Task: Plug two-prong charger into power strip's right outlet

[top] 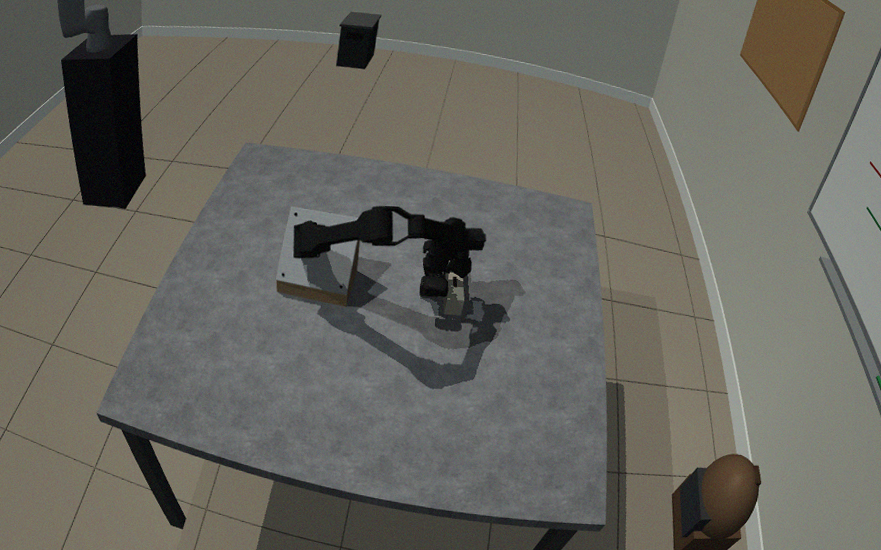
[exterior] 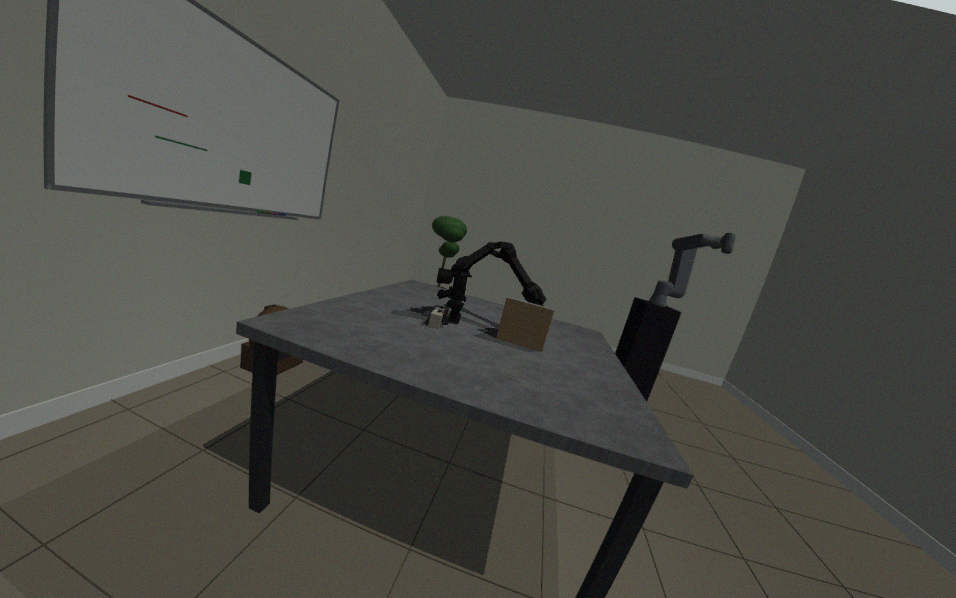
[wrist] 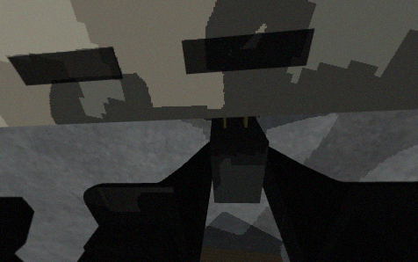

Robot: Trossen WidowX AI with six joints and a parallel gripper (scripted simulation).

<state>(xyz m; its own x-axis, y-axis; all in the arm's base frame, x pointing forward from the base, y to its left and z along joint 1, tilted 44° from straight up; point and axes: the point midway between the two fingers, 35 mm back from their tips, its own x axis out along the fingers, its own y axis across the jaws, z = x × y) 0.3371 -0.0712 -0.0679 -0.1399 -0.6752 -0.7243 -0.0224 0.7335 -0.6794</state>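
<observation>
My gripper (top: 450, 281) (wrist: 233, 146) is partly closed on the charger (wrist: 239, 176), prongs toward twelve o'clock; plugging in remains.

No readable text, numbers or signs; white rectangular whiteboard (top: 865, 139) (exterior: 190, 63) carries only plain coloured marks.

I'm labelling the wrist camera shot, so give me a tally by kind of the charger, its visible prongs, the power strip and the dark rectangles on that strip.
Charger: 1
Visible prongs: 2
Power strip: 1
Dark rectangles: 2
Total: 6
</observation>
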